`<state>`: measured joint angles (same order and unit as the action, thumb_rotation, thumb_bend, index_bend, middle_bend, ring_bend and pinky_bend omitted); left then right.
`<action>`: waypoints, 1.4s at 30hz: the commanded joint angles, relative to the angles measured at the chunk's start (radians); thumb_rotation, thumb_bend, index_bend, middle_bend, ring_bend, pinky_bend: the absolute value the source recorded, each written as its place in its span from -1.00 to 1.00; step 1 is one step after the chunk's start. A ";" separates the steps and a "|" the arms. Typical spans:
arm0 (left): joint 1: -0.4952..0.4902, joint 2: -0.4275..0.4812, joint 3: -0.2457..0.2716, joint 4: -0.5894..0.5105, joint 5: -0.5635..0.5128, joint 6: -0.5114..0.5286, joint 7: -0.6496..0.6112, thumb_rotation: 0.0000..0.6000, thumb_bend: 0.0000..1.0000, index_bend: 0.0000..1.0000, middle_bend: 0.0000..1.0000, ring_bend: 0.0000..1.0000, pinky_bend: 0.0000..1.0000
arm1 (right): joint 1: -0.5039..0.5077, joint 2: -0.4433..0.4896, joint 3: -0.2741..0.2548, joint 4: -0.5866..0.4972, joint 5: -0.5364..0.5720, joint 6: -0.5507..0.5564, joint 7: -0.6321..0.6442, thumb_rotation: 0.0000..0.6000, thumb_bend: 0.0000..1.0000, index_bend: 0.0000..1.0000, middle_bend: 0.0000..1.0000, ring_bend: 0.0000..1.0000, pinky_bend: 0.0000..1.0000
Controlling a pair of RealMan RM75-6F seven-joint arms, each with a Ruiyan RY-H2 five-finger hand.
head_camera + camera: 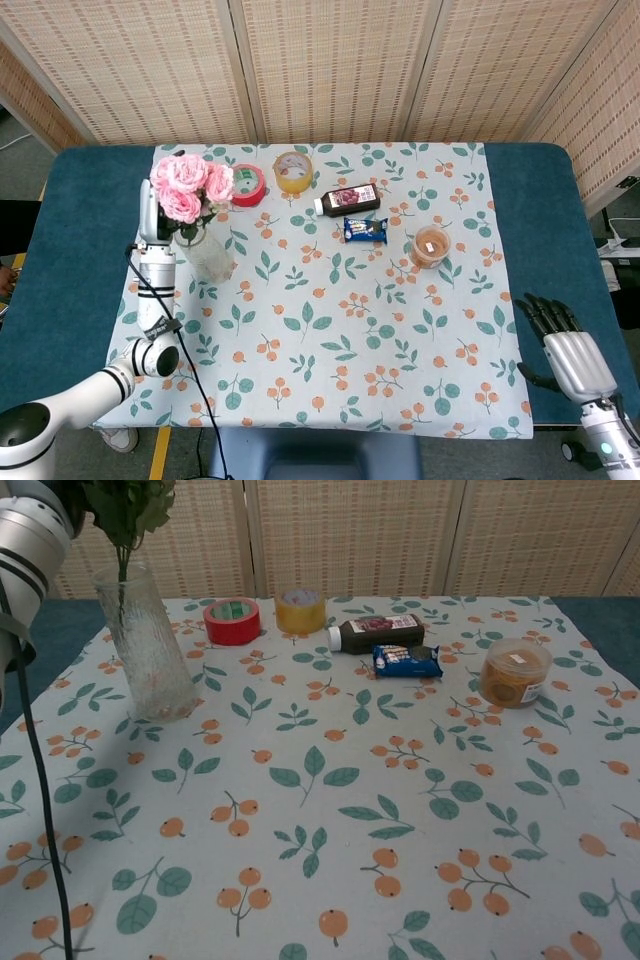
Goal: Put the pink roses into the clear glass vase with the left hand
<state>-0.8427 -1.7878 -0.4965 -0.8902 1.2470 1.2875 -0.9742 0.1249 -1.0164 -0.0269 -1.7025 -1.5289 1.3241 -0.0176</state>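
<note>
The pink roses (pixel 190 188) stand upright over the clear glass vase (pixel 206 254) at the cloth's far left. In the chest view their green stems (pixel 121 572) reach down into the mouth of the vase (pixel 148 645). My left hand (pixel 149 212) holds the bunch from the left side, mostly hidden behind the blooms and leaves. Only its wrist (pixel 28 532) shows in the chest view. My right hand (pixel 563 350) is open with fingers spread over the blue table near the right front corner, far from the vase.
Behind the vase lie a red tape roll (pixel 244 184) and a yellow tape roll (pixel 292 171). A dark bottle (pixel 347 199), a blue snack packet (pixel 365 230) and a round brown tub (pixel 431 245) sit mid-right. A black cable (pixel 40 780) hangs from my left arm.
</note>
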 commanded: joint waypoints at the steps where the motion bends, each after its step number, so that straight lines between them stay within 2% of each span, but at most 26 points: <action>1: 0.021 -0.033 0.062 0.037 0.044 -0.012 -0.070 1.00 -0.10 -0.79 -0.57 -0.78 -0.84 | -0.002 0.002 0.000 -0.004 -0.002 0.004 0.000 1.00 -0.64 -1.00 -1.00 -1.00 -1.00; 2: 0.027 -0.033 0.070 0.033 0.051 -0.012 -0.083 1.00 -0.12 -0.95 -0.79 -0.90 -0.88 | -0.003 0.002 0.000 -0.005 -0.005 0.009 0.001 1.00 -0.63 -1.00 -1.00 -1.00 -1.00; 4: 0.034 -0.030 0.084 0.027 0.070 0.001 -0.089 1.00 -0.16 -1.00 -1.00 -1.00 -0.93 | -0.005 0.003 -0.001 -0.005 -0.012 0.016 0.003 1.00 -0.64 -1.00 -1.00 -1.00 -1.00; 9: 0.051 -0.005 0.120 -0.007 0.122 0.041 -0.066 1.00 -0.22 -1.00 -1.00 -1.00 -0.94 | -0.009 0.007 -0.004 -0.006 -0.018 0.022 -0.004 1.00 -0.64 -1.00 -1.00 -1.00 -1.00; 14: 0.062 0.005 0.132 -0.022 0.132 0.053 -0.040 1.00 -0.24 -1.00 -1.00 -1.00 -0.94 | -0.011 0.009 -0.004 -0.010 -0.022 0.026 -0.001 1.00 -0.64 -1.00 -1.00 -1.00 -1.00; 24: 0.256 0.120 0.315 -0.143 0.162 0.065 0.157 1.00 -0.27 -1.00 -1.00 -1.00 -0.94 | -0.011 0.013 -0.013 -0.018 -0.049 0.032 0.010 1.00 -0.64 -1.00 -1.00 -1.00 -1.00; 32: 0.439 0.238 0.449 -0.241 0.238 0.223 0.331 1.00 -0.26 -1.00 -1.00 -1.00 -0.94 | -0.004 0.007 -0.022 -0.021 -0.059 0.011 -0.001 1.00 -0.64 -1.00 -1.00 -1.00 -1.00; 37: 0.525 0.311 0.506 -0.321 0.289 0.312 0.420 1.00 -0.26 -1.00 -1.00 -1.00 -0.94 | 0.000 -0.002 -0.030 -0.023 -0.066 -0.002 -0.024 1.00 -0.64 -1.00 -1.00 -1.00 -1.00; 42: 0.560 0.342 0.516 -0.330 0.290 0.313 0.512 1.00 -0.27 -1.00 -1.00 -1.00 -0.94 | 0.003 -0.009 -0.039 -0.031 -0.074 -0.014 -0.043 1.00 -0.64 -1.00 -1.00 -1.00 -1.00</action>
<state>-0.3014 -1.4642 0.0076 -1.2125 1.5330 1.6029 -0.4924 0.1275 -1.0250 -0.0638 -1.7317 -1.6005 1.3103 -0.0602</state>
